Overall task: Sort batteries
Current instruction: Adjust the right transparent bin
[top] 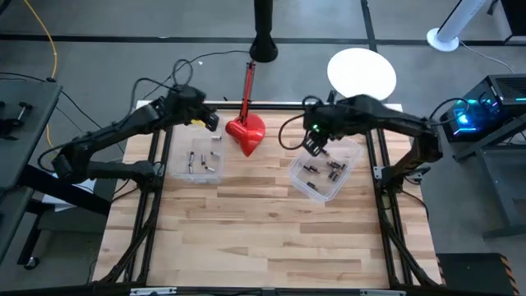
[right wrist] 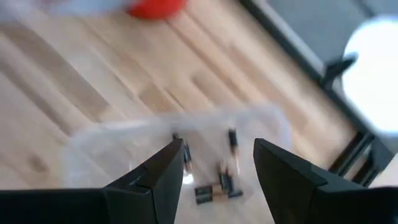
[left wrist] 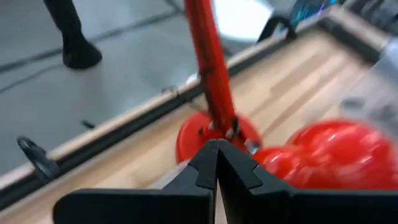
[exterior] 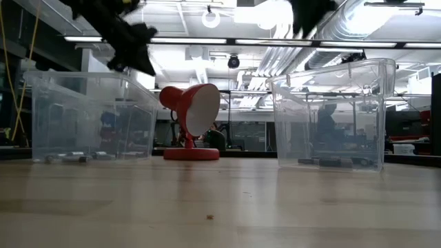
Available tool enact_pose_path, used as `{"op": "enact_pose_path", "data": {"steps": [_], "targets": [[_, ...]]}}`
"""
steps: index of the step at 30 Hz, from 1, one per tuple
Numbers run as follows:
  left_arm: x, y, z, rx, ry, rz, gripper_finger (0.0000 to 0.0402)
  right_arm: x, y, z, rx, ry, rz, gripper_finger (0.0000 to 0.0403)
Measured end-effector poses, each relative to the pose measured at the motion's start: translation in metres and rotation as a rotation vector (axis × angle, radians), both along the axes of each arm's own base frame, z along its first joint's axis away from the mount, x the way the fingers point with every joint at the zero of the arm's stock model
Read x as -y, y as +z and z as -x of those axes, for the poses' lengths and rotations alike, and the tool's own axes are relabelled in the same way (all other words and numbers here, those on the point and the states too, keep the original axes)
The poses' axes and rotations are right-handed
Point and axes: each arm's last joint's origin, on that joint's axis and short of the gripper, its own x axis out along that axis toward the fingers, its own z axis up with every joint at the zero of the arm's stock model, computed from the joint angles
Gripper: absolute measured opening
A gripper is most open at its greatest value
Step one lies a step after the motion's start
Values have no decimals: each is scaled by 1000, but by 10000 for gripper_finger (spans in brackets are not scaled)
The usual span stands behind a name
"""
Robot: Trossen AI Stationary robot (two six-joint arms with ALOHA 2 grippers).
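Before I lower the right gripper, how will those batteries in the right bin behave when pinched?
The batteries are small smooth cylinders lying flat, so they will probably roll if nudged. Some lie close together, so the open right gripper may bump a neighbour. They look rigid and should not deform.

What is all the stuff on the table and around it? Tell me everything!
Clear plastic bins: two; left bin, right bin, both on the wooden table.
Small dark and silvery batteries: several in each bin, exact count unclear; left group, right group.
Red desk lamp: one, at the table's far edge between the bins.
White round disc: one, on the floor beyond the table.
Black stand: one, on the floor behind the lamp.
Left gripper: shut, empty, above the left bin's far edge.
Right gripper: open, empty, over the right bin.
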Motion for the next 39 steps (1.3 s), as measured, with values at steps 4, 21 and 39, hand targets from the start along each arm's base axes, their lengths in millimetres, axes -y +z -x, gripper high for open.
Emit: {"op": "enact_pose_path", "data": {"steps": [4,21,39], "targets": [[12,30,14,144,-35,-49,0,7,-59,8,-132,-103,-87,187],[76,111,30,786,-846,-147,0,91,-159,13,-132,-210,-34,187],[105,88,12,963,-959,-92,0,109,-116,-12,146,227,-12,188]]}}
